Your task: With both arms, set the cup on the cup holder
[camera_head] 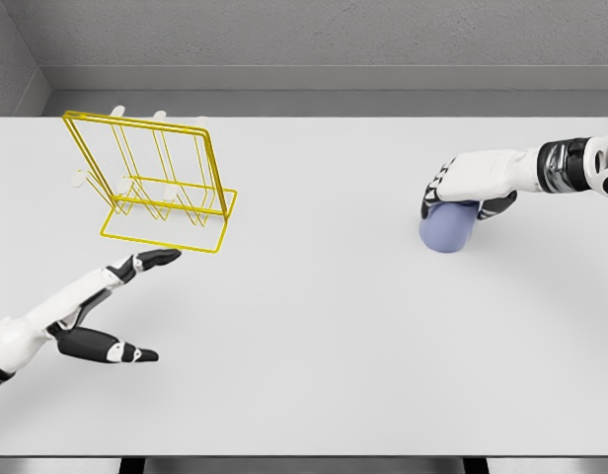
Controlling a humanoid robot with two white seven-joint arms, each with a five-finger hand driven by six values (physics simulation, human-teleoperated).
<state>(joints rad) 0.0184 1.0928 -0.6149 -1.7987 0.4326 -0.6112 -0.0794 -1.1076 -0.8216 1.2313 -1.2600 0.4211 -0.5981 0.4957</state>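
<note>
Left hand [107,311] low at left, fingers spread, right hand [472,183] curled, palm down, arm extended

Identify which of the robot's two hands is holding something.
The right hand: its fingers wrap the blue cup. The left hand is open and holds nothing, near the yellow holder.

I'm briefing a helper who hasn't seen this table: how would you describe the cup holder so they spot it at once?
Look at the white table and go to its far left corner. There stands the cup holder, a frame of thin yellow wire with a rectangular base and an upright rack. It is the only yellow, see-through thing; the blue cup under the right hand is solid and sits far right.
</note>
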